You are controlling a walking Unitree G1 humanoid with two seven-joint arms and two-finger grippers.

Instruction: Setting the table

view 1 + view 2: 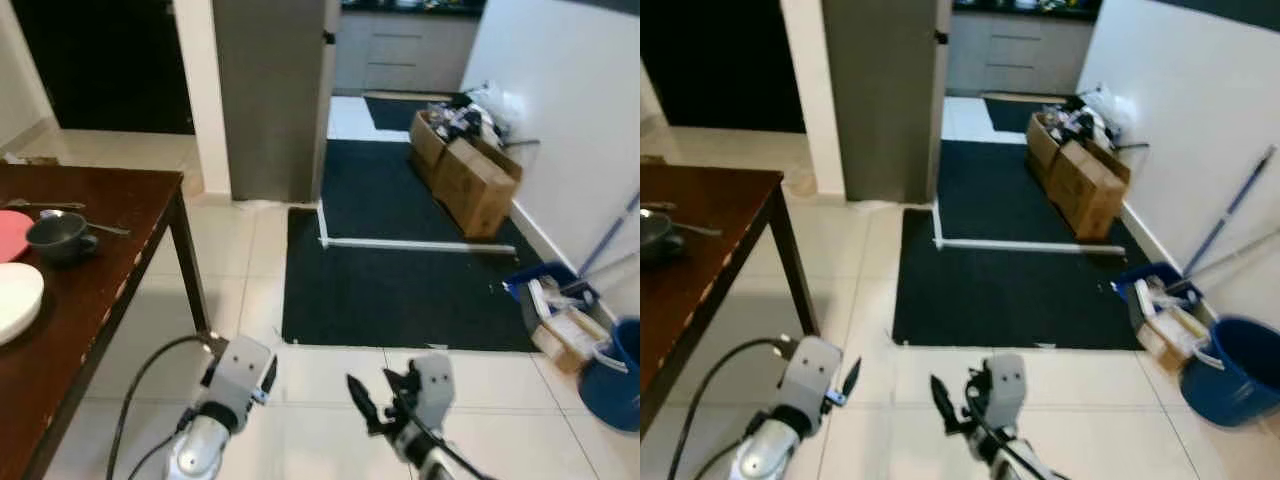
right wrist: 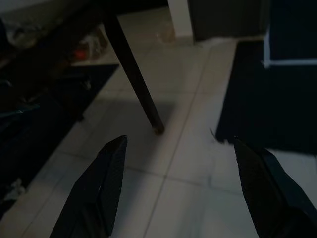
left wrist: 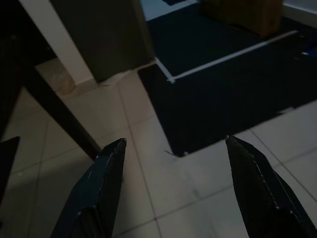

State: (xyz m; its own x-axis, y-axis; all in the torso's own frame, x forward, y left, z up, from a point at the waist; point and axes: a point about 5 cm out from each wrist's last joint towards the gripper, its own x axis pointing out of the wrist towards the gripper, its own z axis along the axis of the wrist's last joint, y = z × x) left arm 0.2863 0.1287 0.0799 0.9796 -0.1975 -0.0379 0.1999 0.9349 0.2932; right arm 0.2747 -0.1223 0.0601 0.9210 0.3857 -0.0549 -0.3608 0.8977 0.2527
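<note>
A dark wooden table [image 1: 95, 250] stands at the robot's left. On it sit a dark cup [image 1: 60, 238], a spoon [image 1: 85, 222] just behind the cup, a pink plate [image 1: 12, 233] at the far left edge, and a white plate [image 1: 15, 300] nearer the robot. One table leg [image 1: 193, 270] comes down to the pale tiled floor [image 1: 240, 270].

Both arms are held low over the tiles, apart from the table. The left gripper [image 3: 173, 148] has its fingers spread wide with nothing between them. The right gripper [image 2: 178, 148] is likewise spread and empty.

Ahead lies a black mat [image 1: 400, 290] with a white tape line [image 1: 410, 243] across it. A grey pillar [image 1: 270, 100] rises beyond the table corner. Along the right wall stand cardboard boxes [image 1: 465, 170] full of clutter, a blue tray [image 1: 545, 290] of papers, a blue bucket [image 1: 615, 375] and a mop handle [image 1: 1230, 215] leaning on the wall. Cabinets [image 1: 400, 45] show in the far room.
</note>
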